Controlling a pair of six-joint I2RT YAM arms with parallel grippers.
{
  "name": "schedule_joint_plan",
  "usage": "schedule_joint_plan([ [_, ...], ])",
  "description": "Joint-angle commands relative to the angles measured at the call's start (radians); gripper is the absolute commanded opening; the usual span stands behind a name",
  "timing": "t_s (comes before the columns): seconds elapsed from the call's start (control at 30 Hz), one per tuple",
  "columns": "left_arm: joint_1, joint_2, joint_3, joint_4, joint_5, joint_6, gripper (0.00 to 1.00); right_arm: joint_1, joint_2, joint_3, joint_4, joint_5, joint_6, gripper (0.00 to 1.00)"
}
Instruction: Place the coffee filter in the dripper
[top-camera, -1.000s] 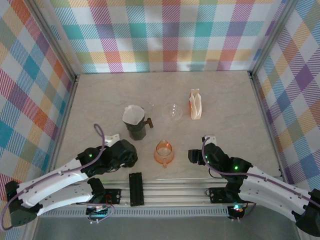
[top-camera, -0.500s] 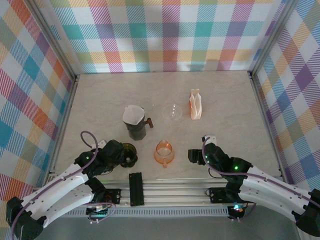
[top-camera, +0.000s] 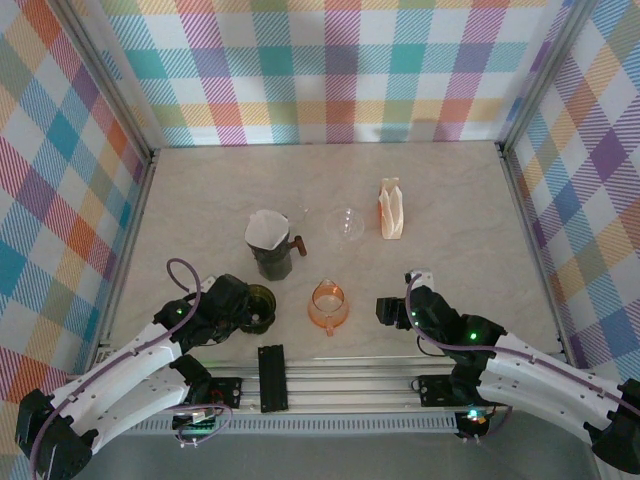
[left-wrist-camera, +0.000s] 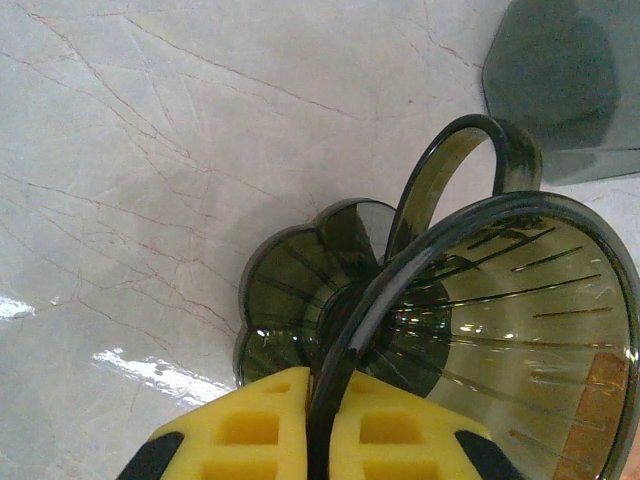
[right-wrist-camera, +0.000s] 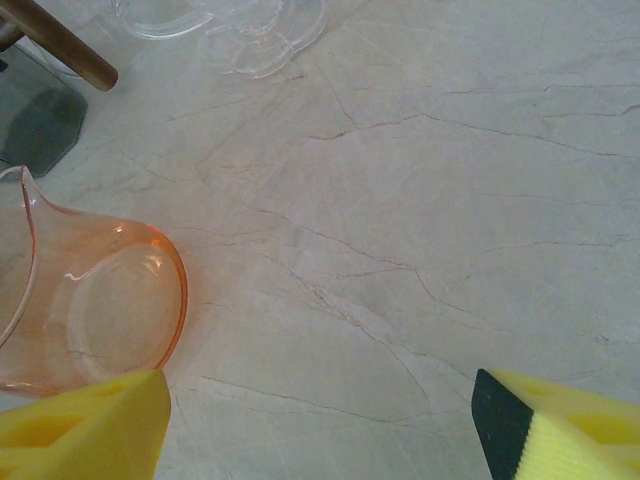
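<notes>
Coffee filter (top-camera: 266, 229), white creased paper atop dark carafe (top-camera: 273, 263)

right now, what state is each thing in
left gripper: shut on rim of green dripper
right gripper: open, empty
green dripper: empty, held by rim
filter: sitting in mouth of dark pot
dark pot: upright, filter on top
orange jug: empty, not held
clear dripper: empty, not held
stand: upright

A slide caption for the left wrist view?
Left gripper shut on the rim of the dark green dripper.
</notes>
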Motion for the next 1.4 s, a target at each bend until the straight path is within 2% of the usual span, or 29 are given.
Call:
schedule_joint_plan([
  [0.0, 0.008, -0.008, 0.013, -0.048, 0.028, 0.035, 0.0, -0.004, -0.007, 0.0, 0.012, 0.02, 0.02, 0.81],
  [0.3, -0.015, -0.042, 0.138, -0.09, 0.073, 0.095, 0.0, -0.003, -0.007, 0.004, 0.006, 0.024, 0.021, 0.81],
  [0.4, -0.092, -0.014, 0.191, -0.096, 0.053, 0.095, 0.0, -0.004, -0.005, 0.004, 0.011, 0.024, 0.022, 0.81],
  [0.6, -0.289, 0.079, 0.341, -0.086, -0.066, 0.075, 0.0, -0.004, 0.004, 0.017, 0.006, 0.03, 0.016, 0.81],
  [0.77, -0.366, 0.186, 0.42, 0.005, -0.054, 0.09, 0.0, -0.004, -0.002, 0.019, -0.007, 0.026, 0.018, 0.8],
  [0.93, -0.368, 0.326, 0.489, 0.096, 0.0, 0.122, 0.0, -0.003, -0.007, 0.02, -0.014, 0.028, 0.018, 0.81],
  [1.1, -0.368, 0.428, 0.553, 0.11, 0.005, 0.15, 0.0, -0.004, -0.016, 0.018, -0.023, 0.025, 0.019, 0.81],
  [1.37, -0.344, 0.479, 0.534, 0.139, 0.044, 0.14, 0.0, -0.003, -0.038, 0.013, -0.037, 0.027, 0.018, 0.81],
])
